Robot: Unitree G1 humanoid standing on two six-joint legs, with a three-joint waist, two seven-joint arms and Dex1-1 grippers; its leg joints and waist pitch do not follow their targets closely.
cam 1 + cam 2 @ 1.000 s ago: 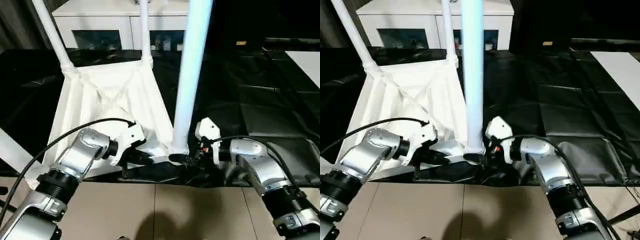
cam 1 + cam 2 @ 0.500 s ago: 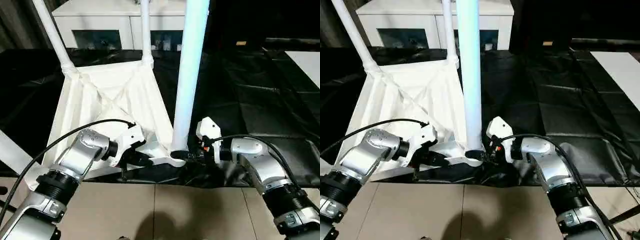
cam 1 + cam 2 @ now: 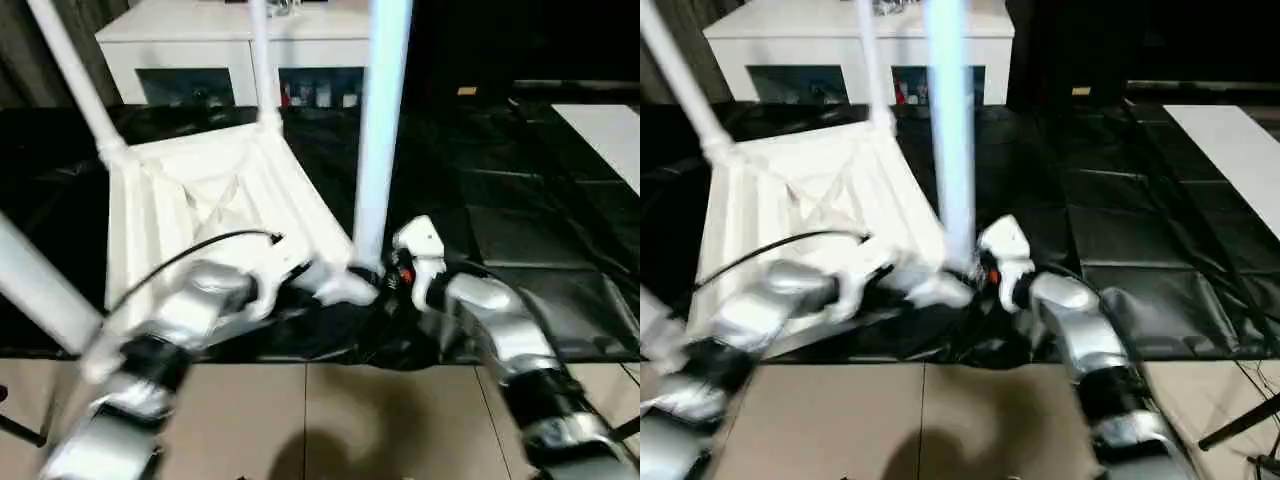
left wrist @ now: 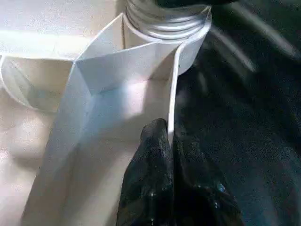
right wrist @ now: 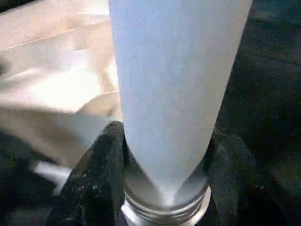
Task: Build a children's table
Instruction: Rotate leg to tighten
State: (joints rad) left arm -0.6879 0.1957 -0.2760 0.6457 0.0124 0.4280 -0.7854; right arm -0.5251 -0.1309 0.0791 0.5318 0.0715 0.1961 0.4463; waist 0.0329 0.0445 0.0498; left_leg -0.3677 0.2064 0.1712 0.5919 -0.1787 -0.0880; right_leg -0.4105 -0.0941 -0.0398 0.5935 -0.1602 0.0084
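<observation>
The white children's table [image 3: 210, 200] lies upside down, ribbed underside up, legs rising, at the black work table [image 3: 520, 220]'s near edge; black cover stretches bare to its right. The left gripper [image 4: 170, 155] pinches its near rim wall. The right gripper [image 5: 162, 183] clasps the near leg [image 3: 378, 130] at its corner socket.

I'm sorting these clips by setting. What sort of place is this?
Probably an indoor lab or workshop set up for robot trials: a work table under a black cover, a white cabinet with glass doors behind it, and a tiled floor in front.
</observation>
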